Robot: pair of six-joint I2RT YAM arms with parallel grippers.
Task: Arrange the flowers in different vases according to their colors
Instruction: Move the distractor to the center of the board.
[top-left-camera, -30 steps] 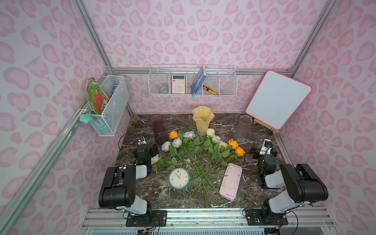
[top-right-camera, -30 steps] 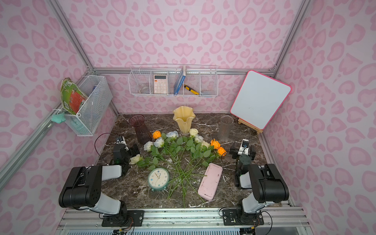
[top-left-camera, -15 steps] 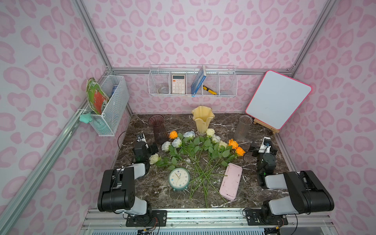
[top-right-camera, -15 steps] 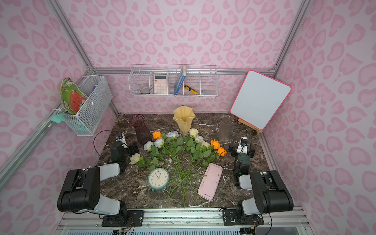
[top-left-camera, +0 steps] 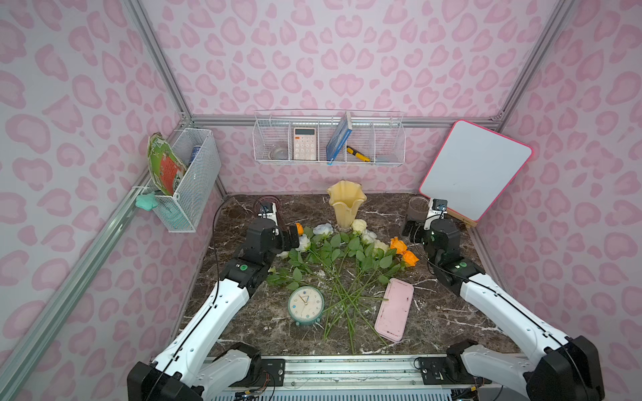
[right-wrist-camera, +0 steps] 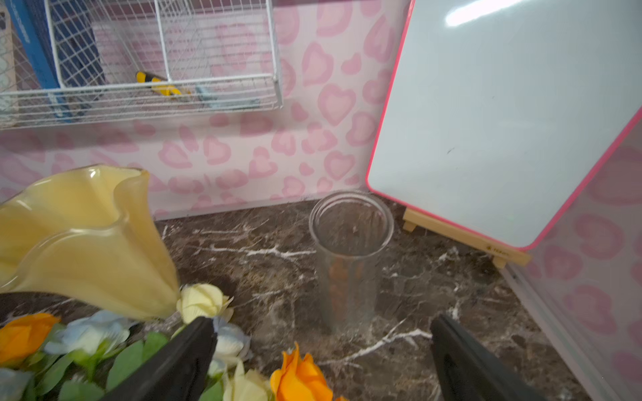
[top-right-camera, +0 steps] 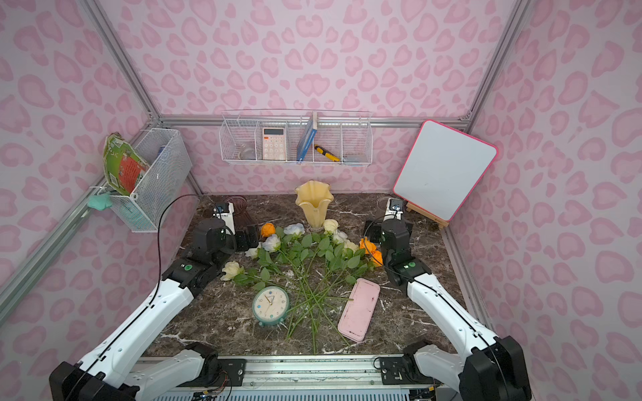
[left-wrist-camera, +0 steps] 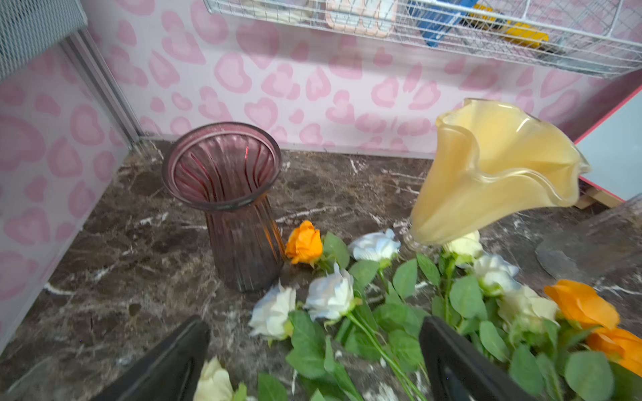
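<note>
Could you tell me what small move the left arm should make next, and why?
Probably lower the left end effector onto a stem among the white roses right under it. Its jaws stand open and empty, all the flowers lie on the table, and the purple vase, empty as far as its mouth shows, stands close beside them.

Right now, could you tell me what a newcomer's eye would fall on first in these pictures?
Probably the heap of roses lying loose in the middle of the dark marble table, orange, cream and pale blue heads fanned toward the back. Just behind them stands the yellow vase with its wavy rim, empty. The left gripper and right gripper hang open at either side of the heap.
</note>
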